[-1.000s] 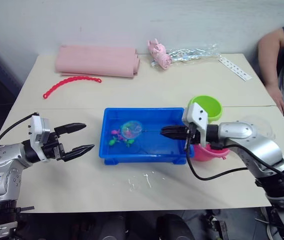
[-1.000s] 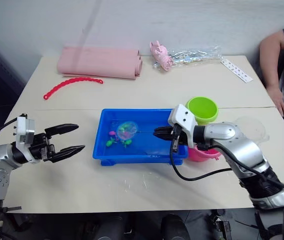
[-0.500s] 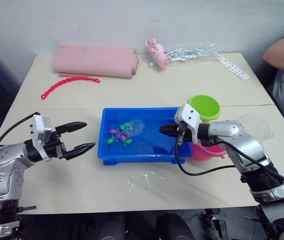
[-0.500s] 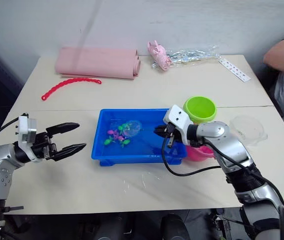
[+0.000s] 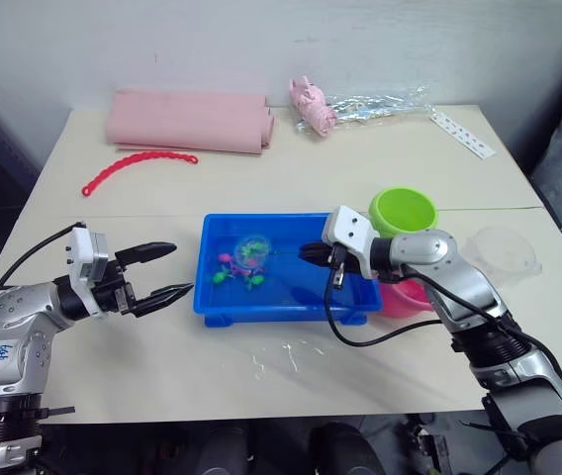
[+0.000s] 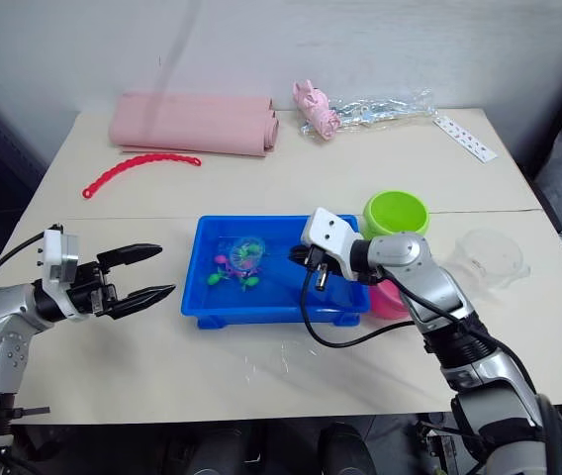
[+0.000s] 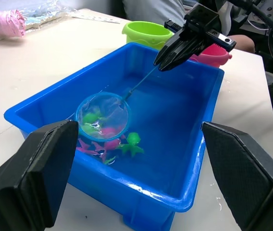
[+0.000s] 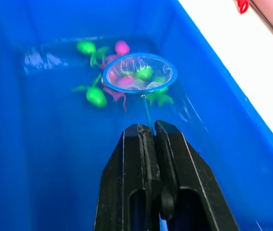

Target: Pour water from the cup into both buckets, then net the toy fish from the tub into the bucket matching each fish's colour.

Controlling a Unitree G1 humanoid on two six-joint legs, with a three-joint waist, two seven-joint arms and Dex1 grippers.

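Held by its thin handle between the right gripper's [image 8: 148, 132] closed fingers, the small blue-rimmed net [image 8: 139, 73] lies in the tub [image 5: 291, 307], its hoop over the clustered green and pink toy fish [image 5: 239, 269].

Head views: since a second ago the right gripper has reached further over the tub, and the person at the table's right edge has gone from view. The left gripper [image 5: 154, 271] still hovers open beside the tub's left end. The green bucket [image 5: 404, 211] and pink bucket [image 5: 408, 295] stand at the tub's right end, the cup [image 5: 504, 249] beyond them.

Left wrist view: the net [image 7: 103, 114] has fish [image 7: 92, 117] inside its hoop.

No legible writing shows on the task's things.
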